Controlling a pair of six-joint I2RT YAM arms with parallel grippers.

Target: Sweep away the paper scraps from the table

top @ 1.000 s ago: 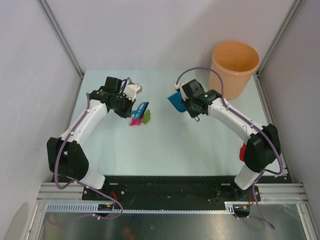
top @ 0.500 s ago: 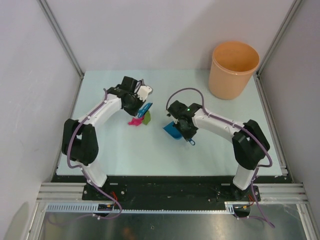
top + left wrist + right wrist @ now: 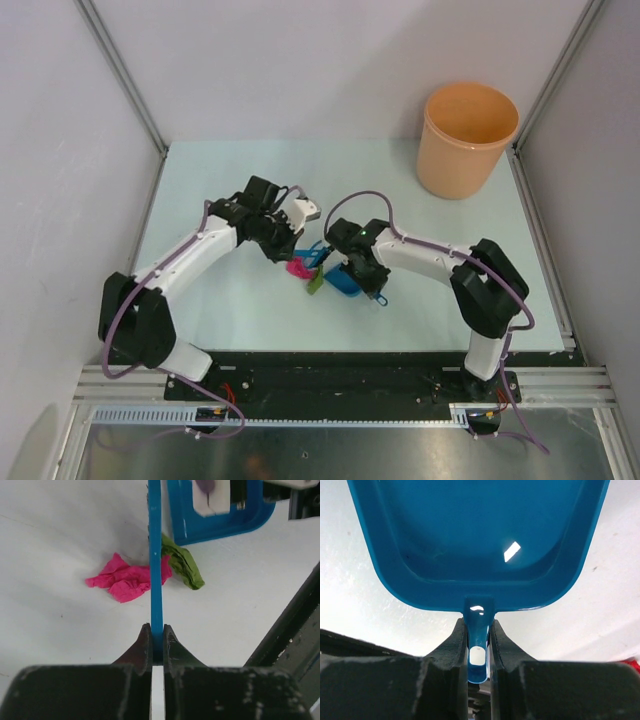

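Left wrist view: the scraps [image 3: 127,580] look light and soft, so push, don't pinch. The left gripper [image 3: 156,631] clamps a sweeper [image 3: 155,555], and the right gripper [image 3: 478,630] clamps the dustpan [image 3: 475,535].

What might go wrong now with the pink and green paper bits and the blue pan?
The pink scrap lies mostly on the far side of the sweeper from the pan, so a push toward the pan might leave it behind. The green scrap sits right at the pan's edge and may slide past instead of in. The left hand pinches only the sweeper's end, so it could twist.
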